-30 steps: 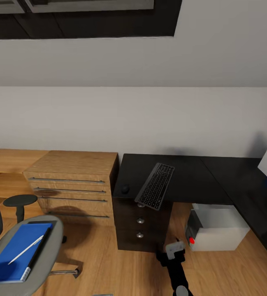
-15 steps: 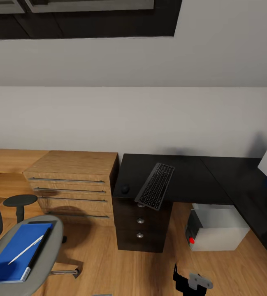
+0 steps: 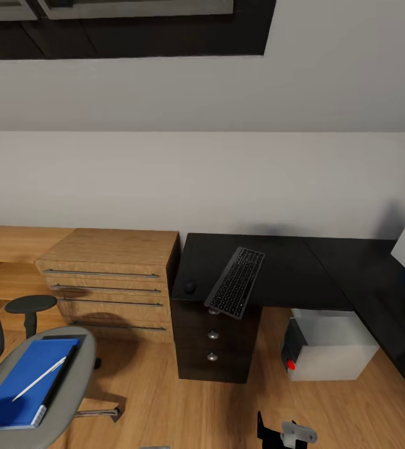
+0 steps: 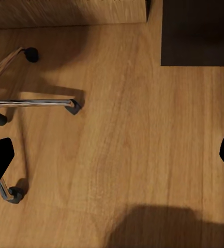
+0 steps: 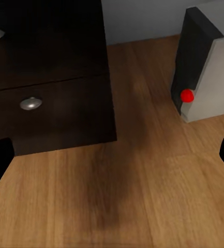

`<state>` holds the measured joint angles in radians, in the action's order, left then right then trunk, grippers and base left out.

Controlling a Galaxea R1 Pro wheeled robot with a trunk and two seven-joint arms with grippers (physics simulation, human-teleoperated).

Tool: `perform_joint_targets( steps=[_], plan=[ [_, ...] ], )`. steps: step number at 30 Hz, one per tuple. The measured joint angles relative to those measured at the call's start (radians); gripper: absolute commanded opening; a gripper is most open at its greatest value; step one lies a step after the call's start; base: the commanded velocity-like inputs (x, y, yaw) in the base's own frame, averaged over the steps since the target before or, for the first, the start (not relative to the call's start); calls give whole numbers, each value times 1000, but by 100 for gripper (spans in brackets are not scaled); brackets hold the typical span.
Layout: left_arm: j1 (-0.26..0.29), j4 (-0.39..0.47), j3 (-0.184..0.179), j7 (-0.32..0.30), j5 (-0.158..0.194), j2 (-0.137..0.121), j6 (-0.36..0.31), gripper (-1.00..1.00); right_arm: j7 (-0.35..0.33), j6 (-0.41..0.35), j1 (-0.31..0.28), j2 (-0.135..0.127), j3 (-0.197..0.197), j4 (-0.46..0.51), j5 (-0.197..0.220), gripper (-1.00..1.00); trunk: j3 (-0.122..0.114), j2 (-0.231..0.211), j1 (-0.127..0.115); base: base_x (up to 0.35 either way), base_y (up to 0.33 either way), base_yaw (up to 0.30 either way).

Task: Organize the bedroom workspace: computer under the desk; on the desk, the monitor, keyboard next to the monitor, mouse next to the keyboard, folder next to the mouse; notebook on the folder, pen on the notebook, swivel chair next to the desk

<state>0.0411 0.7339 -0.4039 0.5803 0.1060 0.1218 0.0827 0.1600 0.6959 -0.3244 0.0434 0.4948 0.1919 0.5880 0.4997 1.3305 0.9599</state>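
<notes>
Pale sloped walls and a plank floor (image 3: 183, 399) frame the scene. On the black tabletop (image 3: 289, 268) the keyboard (image 3: 235, 282) lies askew, its near end over the front edge, with the mouse (image 3: 190, 287) just left of it. The computer (image 3: 327, 345) sits on the floor under the desk, right of the drawer unit (image 3: 211, 346). At near left the chair (image 3: 52, 380) carries the folder (image 3: 22, 390) on top of the notebook (image 3: 62, 368), with the pen (image 3: 38, 379) across the folder. A chest (image 3: 112, 284) stands left of the desk.

The right gripper (image 3: 286, 433) hangs low near the computer; both wrist views show fingertips far apart, so both sets of jaws look wide and empty. The left gripper (image 4: 112, 155) faces the floor by the chair's base.

Judging by this, the folder move comes next: turn left toward the chair and deal with the pen before lifting the folder.
</notes>
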Motion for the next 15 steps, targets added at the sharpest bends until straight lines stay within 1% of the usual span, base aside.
perform_joint_targets(
  steps=[2,5,11,15],
  plan=[
    [0,0,0,0,0,0,0,100,-1,0,0,0,1,-1,-1,100,0,0,0,-12,0,0],
    [0,0,1,-1,2,0,-1,100,-2,1,0,2,2,0,-1,100,0,0,0,-133,0,0],
    [0,-1,1,-4,3,0,-1,100,-1,1,0,7,3,0,1,100,1,0,1,-317,-10,0],
    [0,0,1,-4,3,0,-1,100,-1,0,0,14,4,-1,1,100,4,0,1,-323,-99,3]
  ],
)
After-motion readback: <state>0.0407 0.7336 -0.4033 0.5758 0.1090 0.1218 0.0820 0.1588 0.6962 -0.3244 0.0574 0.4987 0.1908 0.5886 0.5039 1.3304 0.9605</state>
